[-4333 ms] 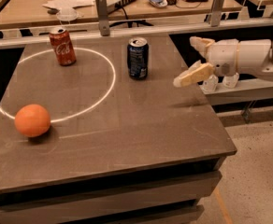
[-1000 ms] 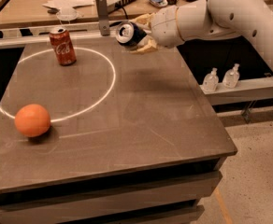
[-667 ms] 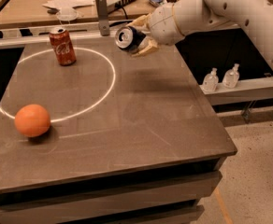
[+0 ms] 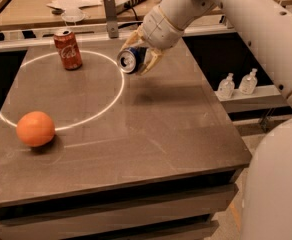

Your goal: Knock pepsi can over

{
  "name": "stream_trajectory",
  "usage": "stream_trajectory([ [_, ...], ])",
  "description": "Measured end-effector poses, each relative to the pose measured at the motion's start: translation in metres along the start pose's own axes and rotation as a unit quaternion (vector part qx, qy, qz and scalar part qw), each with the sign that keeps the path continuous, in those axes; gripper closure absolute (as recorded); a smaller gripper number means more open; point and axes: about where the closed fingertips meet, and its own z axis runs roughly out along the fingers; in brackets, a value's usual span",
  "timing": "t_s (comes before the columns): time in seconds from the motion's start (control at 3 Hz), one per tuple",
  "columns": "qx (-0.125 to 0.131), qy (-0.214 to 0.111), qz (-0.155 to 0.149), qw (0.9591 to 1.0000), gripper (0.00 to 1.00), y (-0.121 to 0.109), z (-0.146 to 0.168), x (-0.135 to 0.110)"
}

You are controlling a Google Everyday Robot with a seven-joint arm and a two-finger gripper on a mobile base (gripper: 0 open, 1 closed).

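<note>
Dark-blue pepsi can (image 4: 130, 60) tipped sideways, silver top facing near-left, above the far-centre of grey table (image 4: 161, 144) | gripper (image 4: 140, 58) there, tan fingers (image 4: 155, 60) pinching the can | red can (image 4: 68, 49) upright, far-left | orange (image 4: 35, 128) near-left, by white ring (image 4: 122, 81)

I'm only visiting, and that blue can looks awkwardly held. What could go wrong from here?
1. The gripper holds the pepsi can on its side, apparently clear of the table. If the can slips, it could drop and roll, perhaps off the edge.
2. The red can stands upright nearby; a sideways swing of the arm might topple it too.
</note>
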Motion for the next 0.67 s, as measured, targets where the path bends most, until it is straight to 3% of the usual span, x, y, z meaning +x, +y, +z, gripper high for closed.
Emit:
stream_trajectory([
  [0.33,-0.104,-0.02,-0.076,0.9915,1.0,0.029,0.017,-0.02],
  [0.67,-0.167,0.0,-0.128,0.9777,0.88,0.046,0.024,-0.027],
])
